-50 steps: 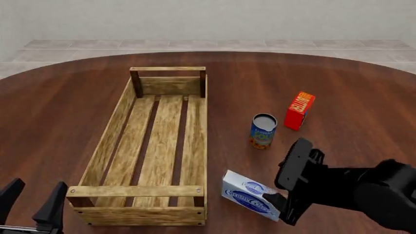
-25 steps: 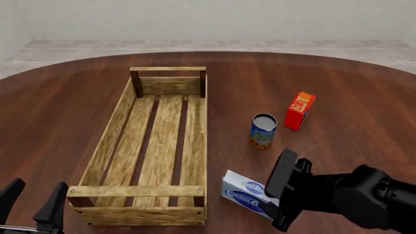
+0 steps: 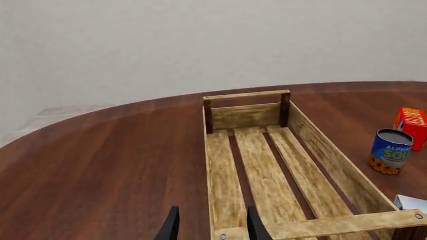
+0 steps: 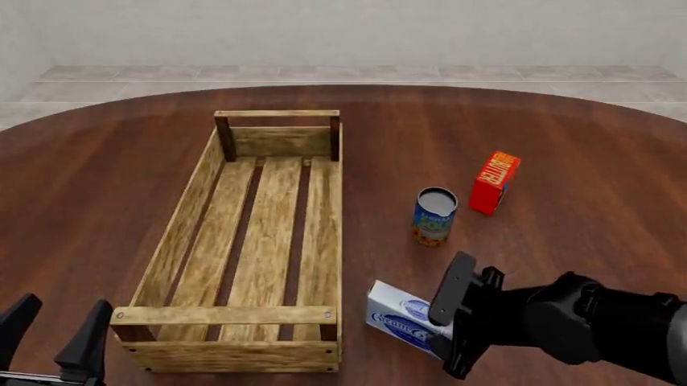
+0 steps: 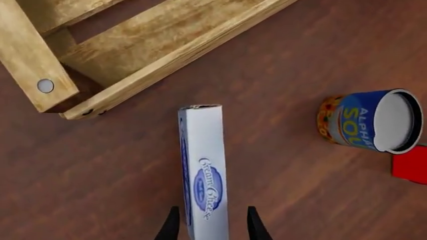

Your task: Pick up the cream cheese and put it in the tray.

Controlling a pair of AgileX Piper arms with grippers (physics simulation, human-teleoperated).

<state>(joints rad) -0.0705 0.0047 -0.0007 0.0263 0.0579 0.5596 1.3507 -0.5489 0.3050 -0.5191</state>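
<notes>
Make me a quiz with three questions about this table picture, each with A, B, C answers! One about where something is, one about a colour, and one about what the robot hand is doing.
1. Where is the cream cheese?
A. inside the tray
B. on the table beside the tray's near right corner
C. on top of the can

2. What colour is the box behind the can?
A. red
B. green
C. purple

3. What is the right gripper doing?
A. holding the can
B. resting in the tray
C. open, fingers either side of the cream cheese

Answers:
1. B: it sits on the wood outside the tray.
2. A: the box is red.
3. C: the right wrist view shows the fingers straddling it.
</notes>
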